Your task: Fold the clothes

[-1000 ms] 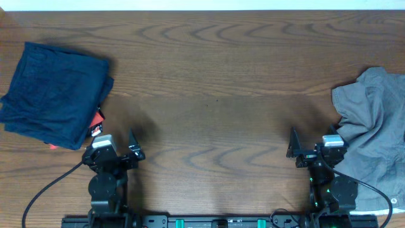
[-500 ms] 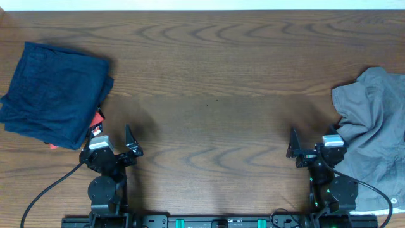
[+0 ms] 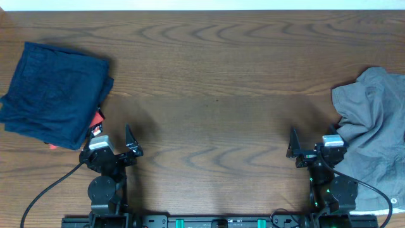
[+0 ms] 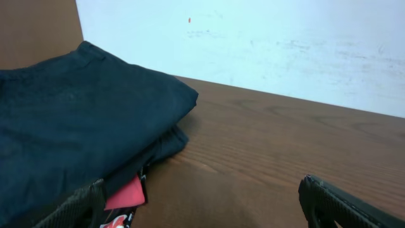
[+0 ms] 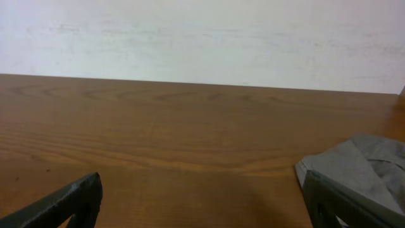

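We see a folded navy garment [image 3: 54, 95] at the bench's [image 3: 209, 69] left end, a red scrap [image 3: 96, 120] peeking from under its near corner, and a rumpled grey garment [image 3: 376, 126] at the bench's right end, unfolded. Our left pincer [image 3: 112, 138] and right pincer [image 3: 313, 140] sit at the bench's near edge, both spread wide, with bare bench between the fingers and nothing gripped.
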